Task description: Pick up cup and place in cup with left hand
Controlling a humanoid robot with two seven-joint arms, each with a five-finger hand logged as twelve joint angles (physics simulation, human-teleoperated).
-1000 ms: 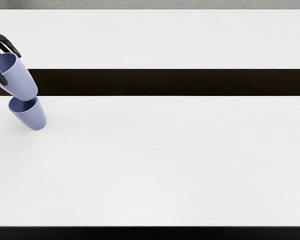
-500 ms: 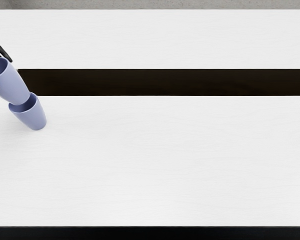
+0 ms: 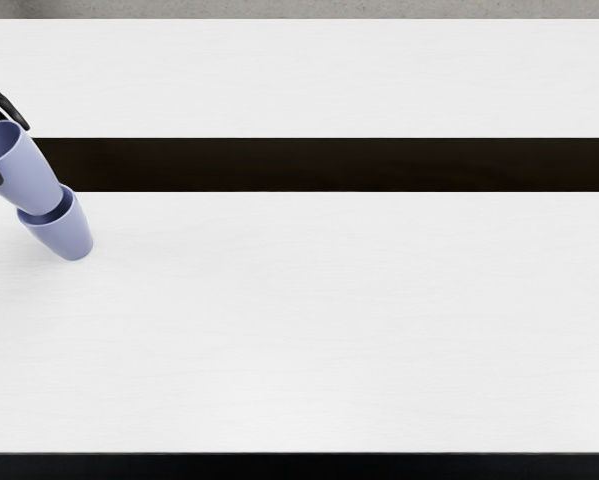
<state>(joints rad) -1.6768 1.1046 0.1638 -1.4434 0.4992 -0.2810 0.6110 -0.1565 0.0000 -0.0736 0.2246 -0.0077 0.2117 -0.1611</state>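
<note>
My left hand point(image 3: 1, 148) shows at the left edge of the head view, its dark fingers closed around a light purple cup point(image 3: 26, 172). The held cup has its mouth toward the upper left and its bottom toward the lower right. Its bottom overlaps the mouth of a second light purple cup point(image 3: 69, 238), which stands on the white table point(image 3: 309, 310). Whether the held cup's bottom is inside that mouth or just above it, I cannot tell. Most of the hand lies outside the picture.
A dark band point(image 3: 329, 165) crosses the table from left to right behind the standing cup. A black strip point(image 3: 299, 466) runs along the near edge, and grey floor point(image 3: 299, 9) shows beyond the far edge.
The held cup and my left hand have shifted left and toward the near side, then slightly back right in the last half second. The standing cup has not moved.
</note>
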